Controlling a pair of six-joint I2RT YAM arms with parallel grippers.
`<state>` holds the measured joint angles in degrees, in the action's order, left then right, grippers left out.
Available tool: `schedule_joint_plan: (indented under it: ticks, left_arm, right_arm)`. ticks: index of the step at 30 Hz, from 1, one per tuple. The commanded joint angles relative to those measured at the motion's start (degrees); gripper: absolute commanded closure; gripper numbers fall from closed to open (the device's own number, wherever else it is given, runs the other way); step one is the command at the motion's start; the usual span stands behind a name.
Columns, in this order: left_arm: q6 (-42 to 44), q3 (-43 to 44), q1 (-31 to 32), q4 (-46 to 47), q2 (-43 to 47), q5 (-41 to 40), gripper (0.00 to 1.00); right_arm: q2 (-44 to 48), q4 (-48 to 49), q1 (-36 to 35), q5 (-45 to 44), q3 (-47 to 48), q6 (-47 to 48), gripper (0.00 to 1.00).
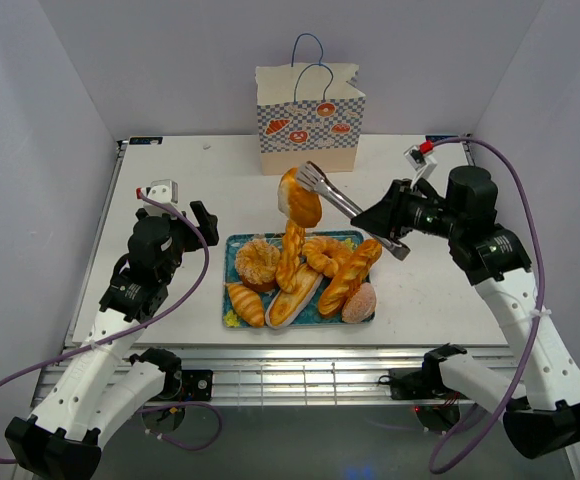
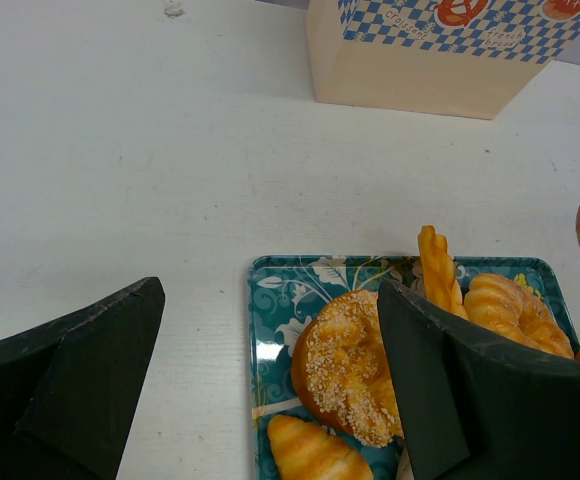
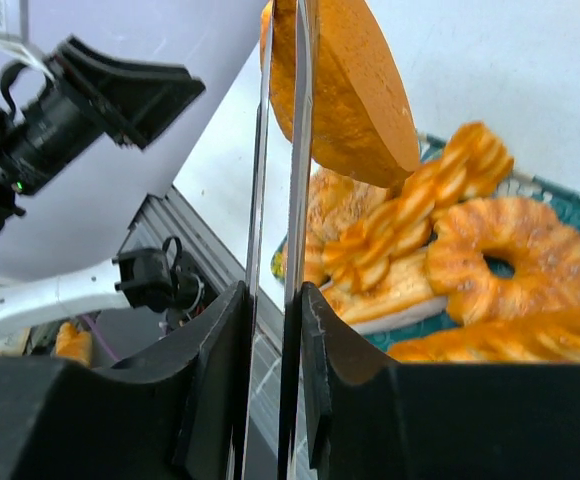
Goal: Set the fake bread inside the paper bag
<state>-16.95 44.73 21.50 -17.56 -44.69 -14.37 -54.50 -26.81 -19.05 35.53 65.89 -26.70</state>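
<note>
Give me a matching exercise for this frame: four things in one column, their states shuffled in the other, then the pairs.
Things:
1. paper bag
2. tongs
3. lifted bun
4. left gripper

States:
A. open, holding nothing
B. clamped in the right gripper
C. standing upright at the far side of the table
D. pinched in the tongs, off the tray

Pairs: 1-C, 2-B, 3-D, 4-A
</note>
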Motion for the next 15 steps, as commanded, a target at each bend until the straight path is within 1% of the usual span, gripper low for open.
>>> schedule_joint_plan:
  ticks: [1, 2, 6, 7, 9, 10, 11, 12, 13, 15]
  left_arm:
    - [0.5, 1.1, 0.0, 0.1, 0.5, 0.0, 0.02]
    - [0.5, 1.1, 0.0, 0.2, 0.5, -0.1, 0.02]
    - [0.5, 1.1, 0.0, 0.1, 0.8, 0.0, 0.02]
    - [0.5, 1.1, 0.0, 0.1, 1.0, 0.0, 0.02]
    - [0.3, 1.2, 0.0, 0.1, 1.1, 0.4, 0.02]
    - [0.4, 1.3, 0.0, 0.1, 1.3, 0.5, 0.02]
    - [0.3, 1.2, 0.0, 0.1, 1.3, 0.7, 0.02]
    - [0.4, 1.2, 0.0, 0.1, 1.4, 1.0, 0.02]
    - [0.4, 1.2, 0.0, 0.1, 1.4, 1.2, 0.02]
    - [0.4, 1.4, 0.0, 0.1, 1.4, 1.4, 0.02]
  right_arm:
    - [-4.7, 8.3, 0.1, -1.4, 9.2, -0.7, 0.92]
    - [-5.9, 8.9, 0.1, -2.0, 12.0, -1.3, 0.92]
    - [-11.8, 14.1, 1.0, -2.7, 16.8, -4.1, 0.92]
    - [-14.6, 15.3, 1.7, -2.6, 17.7, -4.8, 0.92]
    - [-17.6, 18.2, 3.1, -1.3, 21.4, -6.4, 0.92]
    - [-20.6, 19.1, 3.8, -0.6, 22.9, -7.0, 0.92]
    - [-22.0, 20.8, 4.5, 1.2, 24.5, -7.7, 0.92]
    - [-23.5, 21.8, 6.1, 2.1, 27.6, -9.7, 0.92]
    - [-26.0, 22.9, 7.0, 2.8, 28.9, -10.8, 0.92]
    - [-28.1, 26.5, 8.7, 5.0, 31.3, -13.1, 0.92]
